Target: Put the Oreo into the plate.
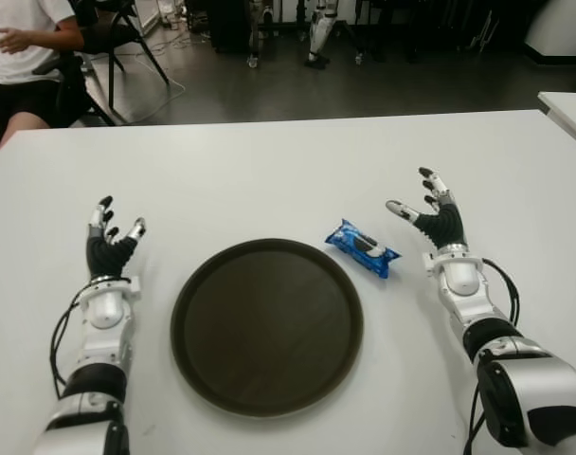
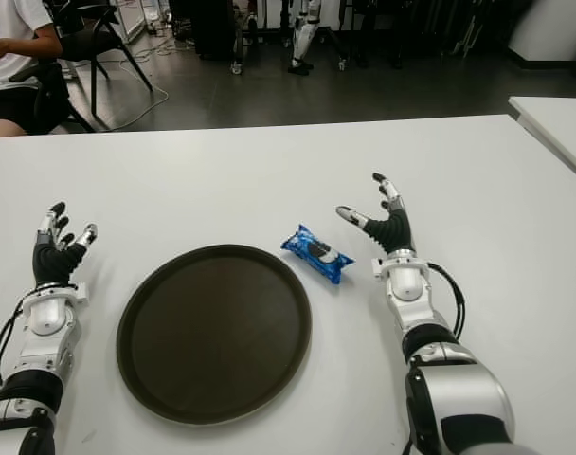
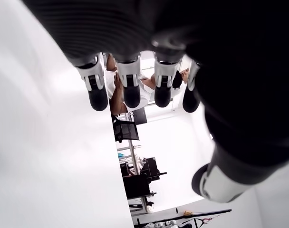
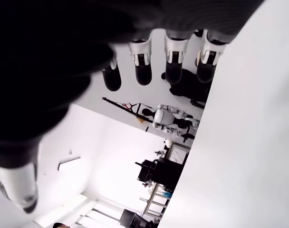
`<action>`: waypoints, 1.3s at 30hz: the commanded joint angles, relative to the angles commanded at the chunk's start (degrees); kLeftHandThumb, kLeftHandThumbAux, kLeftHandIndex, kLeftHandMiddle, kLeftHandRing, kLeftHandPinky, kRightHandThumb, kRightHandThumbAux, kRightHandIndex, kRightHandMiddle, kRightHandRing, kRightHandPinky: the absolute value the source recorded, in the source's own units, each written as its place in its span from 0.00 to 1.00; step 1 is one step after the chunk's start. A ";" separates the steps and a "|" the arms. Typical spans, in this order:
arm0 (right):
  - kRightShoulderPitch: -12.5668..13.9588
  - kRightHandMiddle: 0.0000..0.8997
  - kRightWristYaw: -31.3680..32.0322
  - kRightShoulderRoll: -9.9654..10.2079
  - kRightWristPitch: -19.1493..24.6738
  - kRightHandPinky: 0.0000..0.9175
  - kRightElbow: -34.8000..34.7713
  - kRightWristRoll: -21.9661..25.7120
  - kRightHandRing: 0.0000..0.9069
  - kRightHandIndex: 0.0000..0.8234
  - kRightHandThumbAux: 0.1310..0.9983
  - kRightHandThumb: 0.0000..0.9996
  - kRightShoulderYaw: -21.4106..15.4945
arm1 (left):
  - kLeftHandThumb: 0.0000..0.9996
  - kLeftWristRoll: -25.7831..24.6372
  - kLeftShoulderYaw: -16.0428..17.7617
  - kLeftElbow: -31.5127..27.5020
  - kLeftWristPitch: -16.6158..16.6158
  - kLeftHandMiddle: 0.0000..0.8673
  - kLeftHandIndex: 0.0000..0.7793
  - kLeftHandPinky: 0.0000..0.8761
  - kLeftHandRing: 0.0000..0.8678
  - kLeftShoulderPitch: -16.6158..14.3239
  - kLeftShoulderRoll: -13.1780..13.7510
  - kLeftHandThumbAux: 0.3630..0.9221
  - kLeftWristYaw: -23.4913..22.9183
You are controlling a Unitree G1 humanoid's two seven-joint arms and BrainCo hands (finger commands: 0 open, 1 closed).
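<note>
Lying left of right fingers (image 1: 430, 194), Oreo (image 1: 363, 248)

The seated person (image 1: 23, 57) is cut off by the picture's edge, and the packet's (image 1: 363, 248) lettering seems too small to read.

You're looking at a robotics lab. Beyond the far edge of the white surface (image 1: 269, 161) lies a dark floor (image 1: 364, 85) with loose cables (image 1: 165, 52), the legs of another robot (image 1: 318, 33) standing among equipment stands, and a seated person (image 1: 23, 57) by the surface's far left corner beside a black chair (image 1: 108, 38).
</note>
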 joint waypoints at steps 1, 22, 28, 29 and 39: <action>0.00 0.00 0.05 0.02 -0.01 0.00 0.01 0.07 0.00 0.00 0.53 0.00 -0.04 | 0.01 -0.03 0.04 -0.02 -0.10 0.04 0.03 0.02 0.01 0.05 -0.02 0.69 0.01; -0.19 0.00 0.27 0.07 0.80 0.00 -0.07 0.03 0.00 0.00 0.48 0.00 -0.13 | 0.00 0.80 -0.49 -1.08 0.38 0.03 0.03 0.00 0.00 0.57 0.30 0.65 0.02; -0.33 0.00 -0.29 0.14 1.32 0.00 -0.07 0.20 0.00 0.00 0.46 0.00 -0.18 | 0.00 1.49 -0.78 -1.06 0.50 0.03 0.02 0.00 0.00 0.56 0.42 0.64 0.55; -0.33 0.00 -0.32 0.13 1.28 0.00 -0.09 0.27 0.00 0.00 0.46 0.00 -0.24 | 0.00 1.58 -0.82 -1.00 0.53 0.03 0.02 0.01 0.00 0.52 0.44 0.64 0.66; -0.85 0.00 -1.48 0.05 -0.28 0.00 -2.45 -0.47 0.00 0.00 0.45 0.00 0.51 | 0.01 1.04 -0.51 -0.37 0.26 0.03 0.03 0.01 0.01 0.38 0.40 0.67 0.22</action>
